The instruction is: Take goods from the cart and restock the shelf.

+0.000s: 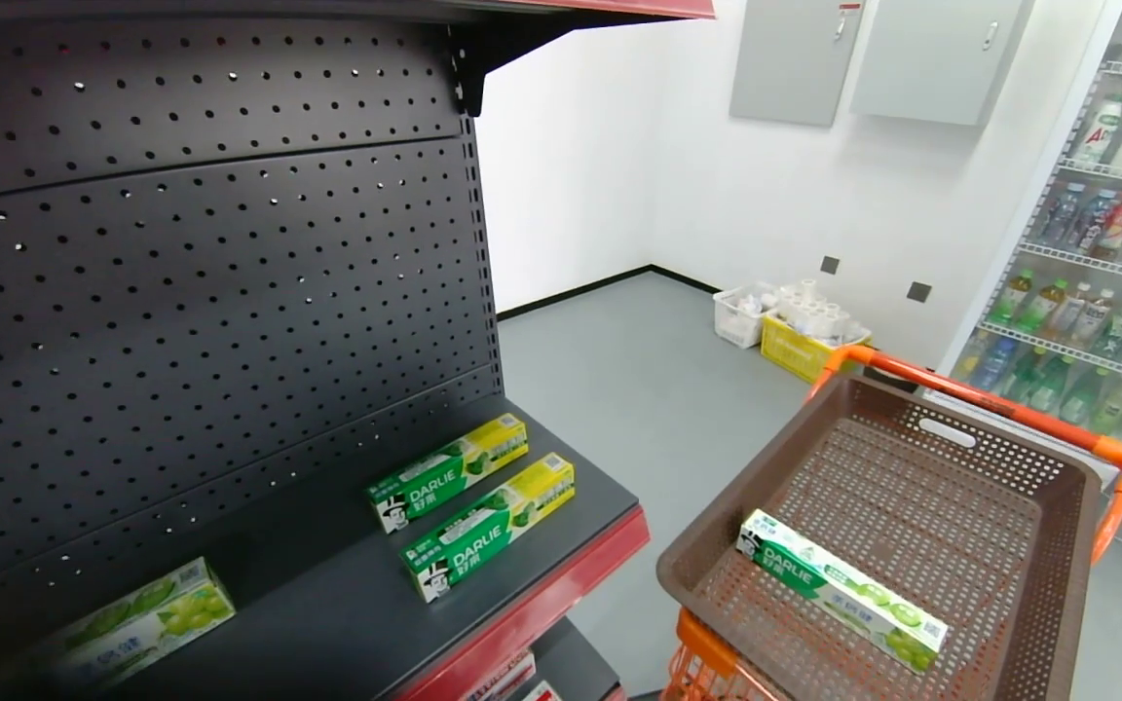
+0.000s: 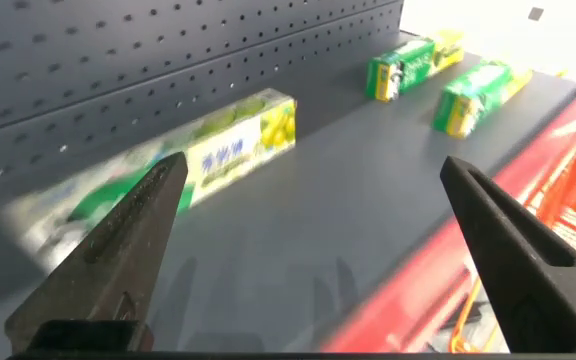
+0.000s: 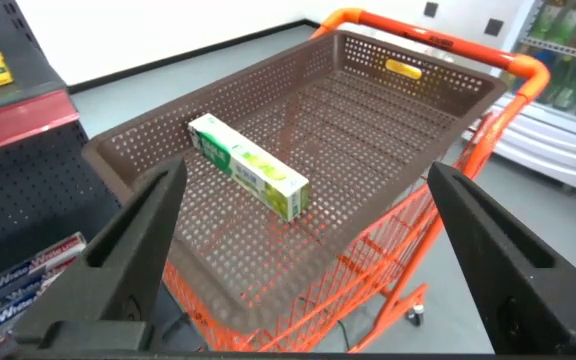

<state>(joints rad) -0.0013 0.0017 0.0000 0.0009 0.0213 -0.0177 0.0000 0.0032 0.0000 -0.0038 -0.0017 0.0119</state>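
Note:
One green-and-white toothpaste box [image 1: 841, 588] [image 3: 248, 165] lies flat in the brown basket [image 1: 1028, 574] [image 3: 368, 110] of the orange cart. On the black shelf [image 1: 327, 604] [image 2: 368, 200] lie two green-and-yellow boxes [image 1: 449, 471] [image 1: 488, 526] [image 2: 415, 63] [image 2: 480, 93] side by side. A paler green box [image 1: 147, 623] [image 2: 223, 155] rests against the pegboard farther left. My left gripper [image 2: 308, 250] hovers open over the shelf near the pale box. My right gripper [image 3: 303, 270] hangs open above the near side of the cart basket, with the box beyond it.
A pegboard back panel [image 1: 210, 273] rises behind the shelf, whose front edge is red [image 1: 542, 604]. Yellow and white crates [image 1: 795, 336] sit on the floor by the far wall. A drinks cooler [image 1: 1097, 263] stands at the right behind the cart. Grey floor lies between shelf and cart.

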